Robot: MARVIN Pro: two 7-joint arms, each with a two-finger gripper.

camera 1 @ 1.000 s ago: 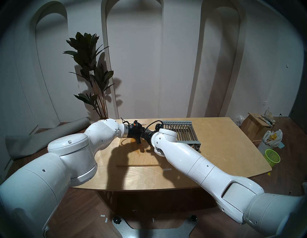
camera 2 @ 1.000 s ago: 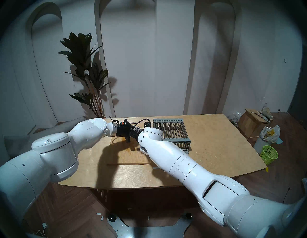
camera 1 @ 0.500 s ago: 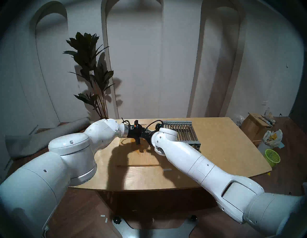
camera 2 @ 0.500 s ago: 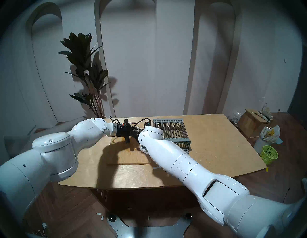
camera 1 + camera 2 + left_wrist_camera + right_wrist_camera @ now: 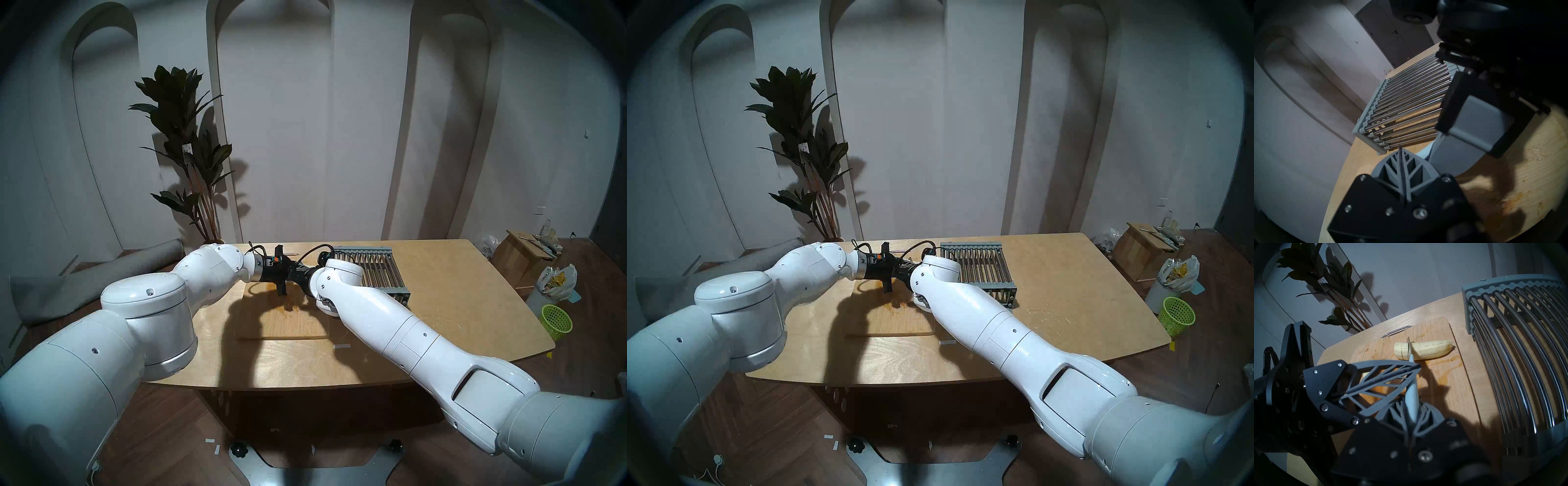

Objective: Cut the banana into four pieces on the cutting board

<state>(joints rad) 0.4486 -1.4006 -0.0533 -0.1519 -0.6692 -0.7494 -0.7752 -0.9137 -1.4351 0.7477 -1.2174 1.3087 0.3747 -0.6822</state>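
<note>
On the cutting board [image 5: 1444,382]: the peeled banana [image 5: 1430,349] lay near the board's far edge, close to its metal handle [image 5: 1396,331].
Right gripper [image 5: 1412,410]: fingers were together, clamped on the pale handle of a knife [image 5: 1412,392] whose blade stood in the banana.
Left gripper [image 5: 1413,369]: jaws were together, empty as far as visible, tip hovering beside the knife, nearer than the fruit.
Done: two thin slices [image 5: 1401,349] stood off the banana's end farthest from the metal rack [image 5: 1525,361]; the blade sat in the next cut.
Left: judging by this, the long stub awaited parting; another cut seemed possible.
</note>
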